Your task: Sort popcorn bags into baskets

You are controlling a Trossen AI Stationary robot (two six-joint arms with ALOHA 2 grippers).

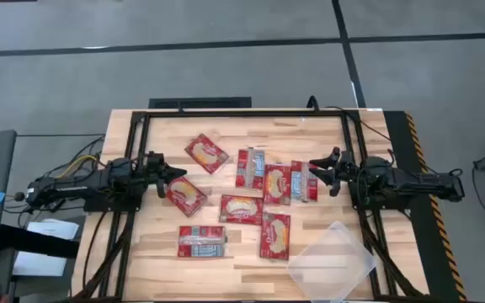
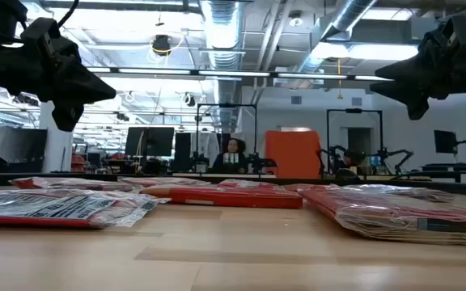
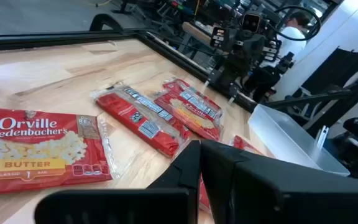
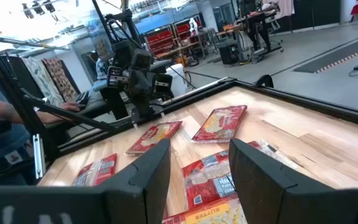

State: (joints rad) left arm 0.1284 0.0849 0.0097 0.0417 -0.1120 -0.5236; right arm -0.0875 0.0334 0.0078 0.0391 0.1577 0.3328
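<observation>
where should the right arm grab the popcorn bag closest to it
Judging by the high view, take that bag by its free right edge, from above. It lies flat, its left side meets another bag, and the right end effector, open, hangs above that edge.

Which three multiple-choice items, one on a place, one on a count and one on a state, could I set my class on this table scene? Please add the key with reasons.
1. Where does the clear tray stand?
A. Among the bags in the middle
B. On the right arm's side of the table
C. On the left arm's side

2. How many popcorn bags lie on the table?
A. Five
B. Twelve
C. Eight

3. How is the right gripper?
A. Open and holding nothing
B. Shut on a bag
C. Resting inside the tray

Key: 1 B, as the high view shows the tray at the corner below the right arm. 2 C, as eight red packets can be counted from above. 3 A, as the right wrist view shows a clear gap between its fingers, with nothing in it.
</observation>
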